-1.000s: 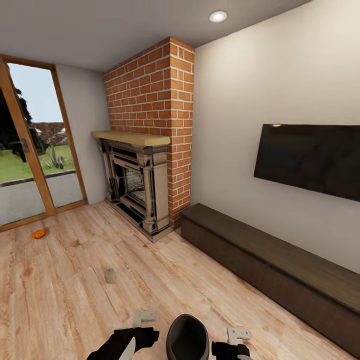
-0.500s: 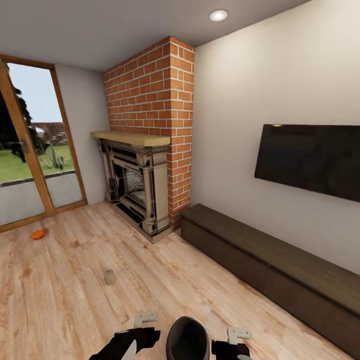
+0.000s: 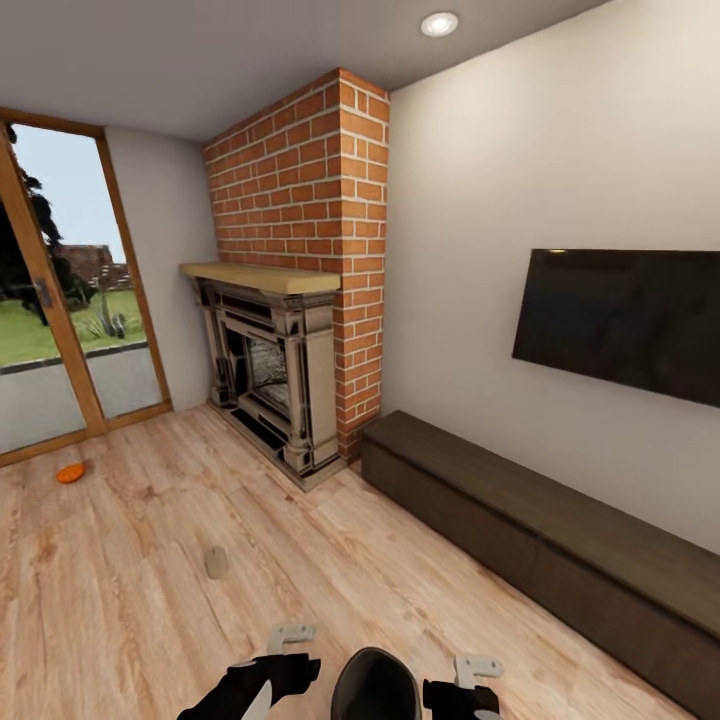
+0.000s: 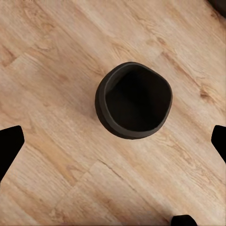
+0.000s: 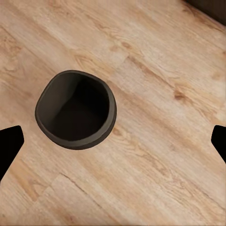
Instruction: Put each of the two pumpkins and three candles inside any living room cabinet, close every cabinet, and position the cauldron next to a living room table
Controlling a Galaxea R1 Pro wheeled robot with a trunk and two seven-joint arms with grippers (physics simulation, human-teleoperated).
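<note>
Pale wood-grain floorboards (image 3: 130,600) run up to a red brick fireplace (image 3: 290,300) and a long, low, dark-brown cabinet (image 3: 540,540) under a flat black screen (image 3: 620,320). On the boards lie a ribbed orange pumpkin (image 3: 70,473) near the glass door and a stubby tan candle (image 3: 216,562), well apart. Between the arms sits the matte black round cauldron (image 4: 134,100). Left gripper (image 4: 113,141) and right gripper (image 5: 113,141) hang spread wide, holding nothing

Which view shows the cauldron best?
The left wrist view: the cauldron sits near mid-frame on the floor, seen from above with its whole rim and dark interior. The right wrist view shows it whole too, but off-centre. The head view catches just its upper part at the bottom edge, between the arms.
</note>
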